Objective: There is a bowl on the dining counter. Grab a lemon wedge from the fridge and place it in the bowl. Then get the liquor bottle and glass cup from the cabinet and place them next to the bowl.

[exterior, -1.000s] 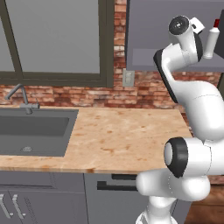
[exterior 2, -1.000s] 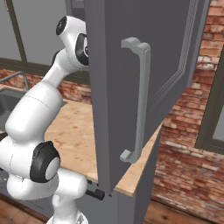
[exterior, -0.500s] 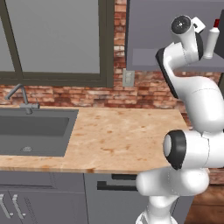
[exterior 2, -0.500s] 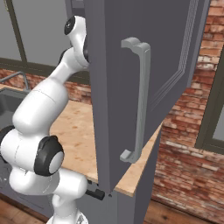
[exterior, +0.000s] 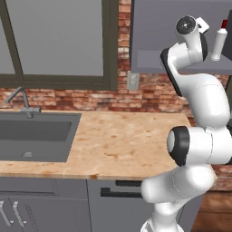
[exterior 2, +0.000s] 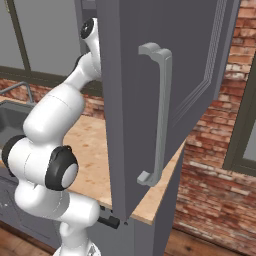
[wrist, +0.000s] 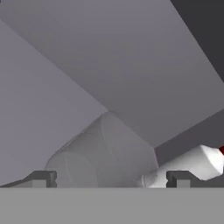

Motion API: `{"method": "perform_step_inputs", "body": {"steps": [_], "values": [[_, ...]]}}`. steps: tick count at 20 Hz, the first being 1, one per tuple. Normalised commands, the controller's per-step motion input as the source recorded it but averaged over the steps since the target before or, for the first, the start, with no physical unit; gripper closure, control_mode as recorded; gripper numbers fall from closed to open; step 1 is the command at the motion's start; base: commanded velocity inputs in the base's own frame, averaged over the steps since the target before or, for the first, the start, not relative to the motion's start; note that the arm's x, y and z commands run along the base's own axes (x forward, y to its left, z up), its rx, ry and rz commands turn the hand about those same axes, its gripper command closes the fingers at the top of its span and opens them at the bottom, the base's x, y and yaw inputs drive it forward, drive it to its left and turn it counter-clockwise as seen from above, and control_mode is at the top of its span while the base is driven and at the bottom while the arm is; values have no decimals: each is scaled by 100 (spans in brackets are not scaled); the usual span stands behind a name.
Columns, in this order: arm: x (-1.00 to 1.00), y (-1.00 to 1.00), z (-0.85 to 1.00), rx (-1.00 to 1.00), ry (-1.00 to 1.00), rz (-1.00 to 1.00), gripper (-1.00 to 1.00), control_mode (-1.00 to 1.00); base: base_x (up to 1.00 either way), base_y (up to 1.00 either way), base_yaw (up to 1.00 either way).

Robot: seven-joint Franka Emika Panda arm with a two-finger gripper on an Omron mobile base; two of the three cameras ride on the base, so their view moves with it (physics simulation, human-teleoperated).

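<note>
Glass cup [wrist: 105,153] sits in the upper cabinet [exterior: 176,59] just ahead of the gripper [wrist: 111,178], lined up between its wide-open, empty jaws. Liquor bottle [exterior: 219,44] stands just beside it, perhaps touching; hard to tell. Below lie the wood worktop [exterior: 122,145] and sink [exterior: 36,136].

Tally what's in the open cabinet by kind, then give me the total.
Bottle: 1
Cup: 1
Total: 2
</note>
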Motion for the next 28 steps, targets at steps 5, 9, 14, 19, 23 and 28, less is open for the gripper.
{"method": "perform_step_inputs", "body": {"steps": [5,9,14,19,23,28], "values": [[25,0,-2,0,4,3,-100,-100,0,0,0],[20,0,-2,0,4,3,-100,-100,0,0,0],[22,0,-4,0,4,2,-100,-100,0,0,0],[9,0,-10,0,3,1,-100,-100,0,0,0],[1,-2,-14,0,4,0,-100,-100,0,0,0],[6,-1,-16,0,5,1,-100,-100,0,0,0]]}}
